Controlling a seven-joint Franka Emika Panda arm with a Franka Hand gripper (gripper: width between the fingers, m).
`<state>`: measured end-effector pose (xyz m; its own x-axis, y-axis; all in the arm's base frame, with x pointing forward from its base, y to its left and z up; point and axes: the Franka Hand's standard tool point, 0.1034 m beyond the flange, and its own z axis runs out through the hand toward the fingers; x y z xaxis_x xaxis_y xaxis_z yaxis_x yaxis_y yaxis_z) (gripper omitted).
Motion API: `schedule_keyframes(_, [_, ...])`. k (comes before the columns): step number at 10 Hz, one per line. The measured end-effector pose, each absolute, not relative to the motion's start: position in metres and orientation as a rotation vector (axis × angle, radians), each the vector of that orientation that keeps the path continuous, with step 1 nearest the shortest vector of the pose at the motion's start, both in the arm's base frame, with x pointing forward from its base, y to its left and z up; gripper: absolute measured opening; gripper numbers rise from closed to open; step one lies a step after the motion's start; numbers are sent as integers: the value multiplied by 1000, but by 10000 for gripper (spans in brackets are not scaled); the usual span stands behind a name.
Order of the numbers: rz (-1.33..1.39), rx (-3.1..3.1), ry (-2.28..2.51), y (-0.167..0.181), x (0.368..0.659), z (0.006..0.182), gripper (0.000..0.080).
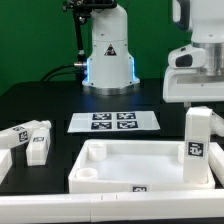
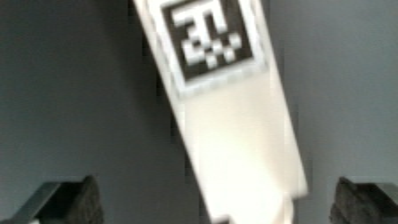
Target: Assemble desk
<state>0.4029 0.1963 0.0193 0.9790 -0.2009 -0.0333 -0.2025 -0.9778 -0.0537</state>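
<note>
The top (image 1: 110, 152) of the desk lies on the black matte tabletop (image 1: 40, 100), in the front middle of the exterior view. It is a wide white plastic rectangle with a raised rim, a shallow smooth hollow inside, and a small black-and-white tag on its near wall.

At its corner on the exterior view's right, a leg (image 1: 197, 142) stands upright. It is a chunky square-section white block with rounded edges and a tag on its face. In the wrist view another leg, lying on the table, runs as a long pale bar, slightly tilted, with a tag near one end.

The gripper (image 1: 194, 92), large, white and boxy, hangs just above that lying leg. It is spread wide and pinches nothing: its dark fingertips (image 2: 64, 204) stand on either side of the leg with clear gaps.

More loose legs (image 1: 30, 140) lie on their sides at the exterior view's left, well apart from the top. The marker board (image 1: 113, 122), thin and flat, lies behind the top.
</note>
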Motion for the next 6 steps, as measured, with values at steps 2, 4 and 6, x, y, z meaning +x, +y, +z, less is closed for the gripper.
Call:
schedule_keyframes(2, [36, -3065, 323, 194, 406, 21, 648])
schedule_keyframes(4, [36, -3070, 286, 203, 400, 20, 648])
schedule_keyframes(6, [18, -3085, 279, 209, 383, 10, 648])
